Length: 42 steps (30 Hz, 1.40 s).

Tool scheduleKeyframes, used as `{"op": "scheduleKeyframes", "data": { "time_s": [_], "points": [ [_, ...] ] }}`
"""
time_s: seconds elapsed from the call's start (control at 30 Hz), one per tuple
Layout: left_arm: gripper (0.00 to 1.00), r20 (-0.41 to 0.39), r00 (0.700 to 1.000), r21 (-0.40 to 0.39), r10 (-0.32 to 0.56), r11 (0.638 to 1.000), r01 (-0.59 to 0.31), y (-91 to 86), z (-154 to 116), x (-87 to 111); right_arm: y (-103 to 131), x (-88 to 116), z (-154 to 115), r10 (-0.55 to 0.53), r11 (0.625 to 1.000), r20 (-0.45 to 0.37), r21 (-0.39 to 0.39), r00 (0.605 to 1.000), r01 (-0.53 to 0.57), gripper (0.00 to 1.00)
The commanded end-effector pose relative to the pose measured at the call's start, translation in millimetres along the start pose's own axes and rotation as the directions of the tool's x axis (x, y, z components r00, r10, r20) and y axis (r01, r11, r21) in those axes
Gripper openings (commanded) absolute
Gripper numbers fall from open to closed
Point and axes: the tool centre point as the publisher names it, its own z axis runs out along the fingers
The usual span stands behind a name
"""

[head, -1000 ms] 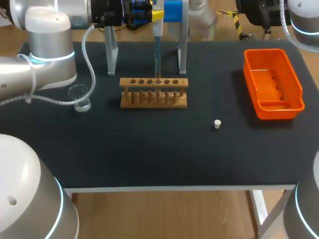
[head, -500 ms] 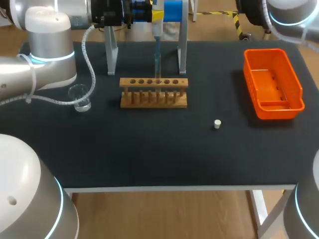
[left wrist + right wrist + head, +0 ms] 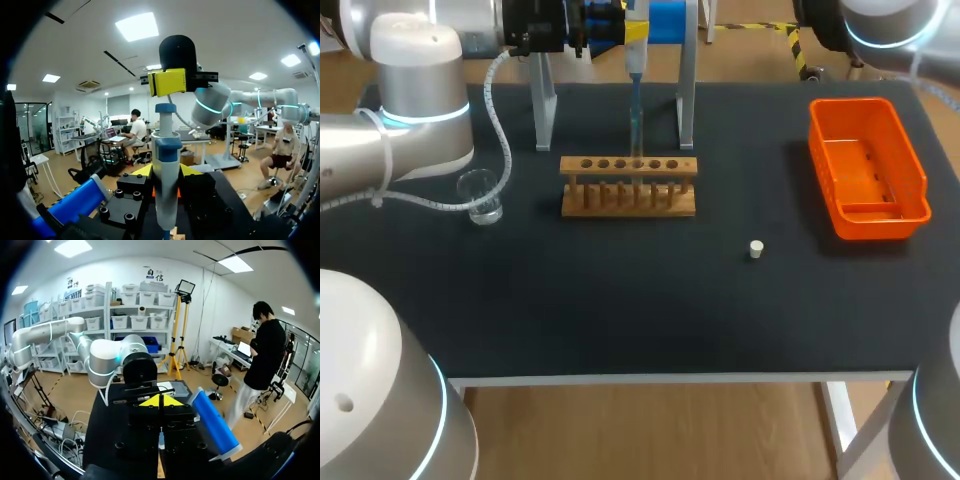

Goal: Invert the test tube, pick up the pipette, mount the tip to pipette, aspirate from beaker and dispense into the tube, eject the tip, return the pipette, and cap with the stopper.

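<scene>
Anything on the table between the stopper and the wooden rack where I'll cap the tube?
Nothing visible on the table: it lies bare between the stopper and the rack. From above, though, the pipette reaches down with its tip to the rack's holes.

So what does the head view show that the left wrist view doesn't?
Only the head view: the clear glass beaker and the small white stopper on the black table. Only the left wrist view: the right hand, yellow-tipped, just above the top of the blue and white pipette. Both: that pipette, upright, and the wooden test tube rack, just a sliver at the wrist.
</scene>
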Motion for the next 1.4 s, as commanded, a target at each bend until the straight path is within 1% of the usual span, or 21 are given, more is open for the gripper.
{"op": "scheduleKeyframes", "data": {
  "time_s": [0.03,0.3,1.0,1.4],
  "points": [
    [0.0,0.005,1.0,0.0,0.001,1.0,-0.001,-0.3,0.5,1.0,-1.1,-2.7,5.0,0.006,1.0,-0.007,0.004,1.0,-0.006,0.0],
    [0.0,0.005,1.0,0.0,0.001,1.0,-0.001,-0.3,0.5,1.0,-5.1,-1.7,8.5,0.014,1.0,-0.013,0.011,1.0,-0.013,0.0],
    [0.0,0.005,1.0,0.0,0.001,1.0,-0.001,-0.3,0.5,1.0,-25.6,11.8,12.9,0.033,0.999,-0.032,0.035,0.999,-0.031,0.0],
    [0.0,0.005,1.0,0.0,0.001,1.0,-0.001,-0.3,0.5,1.0,-32.6,19.4,16.1,0.046,0.998,-0.049,0.036,0.998,-0.044,0.0]
  ]
}}
